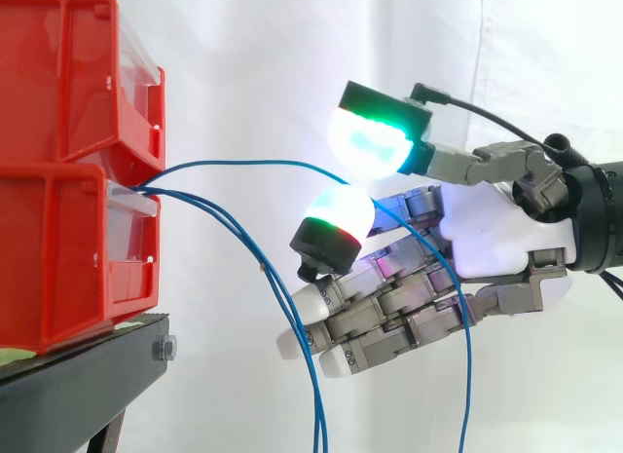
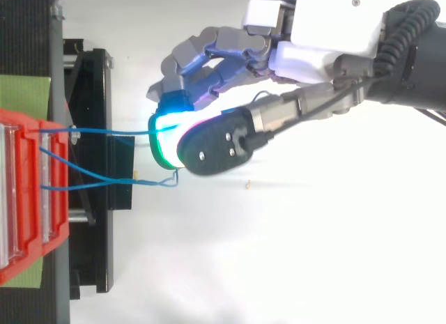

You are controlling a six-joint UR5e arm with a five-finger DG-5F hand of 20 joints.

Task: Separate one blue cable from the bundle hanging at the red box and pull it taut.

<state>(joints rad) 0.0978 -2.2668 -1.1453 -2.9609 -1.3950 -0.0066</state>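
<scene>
Several thin blue cables come out of the front of the lower red bin (image 1: 58, 258). One blue cable (image 1: 253, 163) is lifted clear of the others. It arcs to the right from the bin (image 2: 28, 198), passes between the glowing thumb pad (image 1: 370, 141) and a curled finger's pad (image 1: 341, 214), and drops in front of the hand (image 1: 487, 234). The two pads stand close together around it, with a narrow gap between them in the side view. The other fingers reach out straight below. The remaining blue cables (image 1: 316, 419) hang slack beneath them.
Two red bins are stacked on a black stand (image 1: 78, 375) at the left, and the upper bin (image 1: 58, 73) juts out above the cables' exit. A white curtain hangs behind. In the top view the hand (image 2: 320, 38) comes in from the upper right, over a white floor.
</scene>
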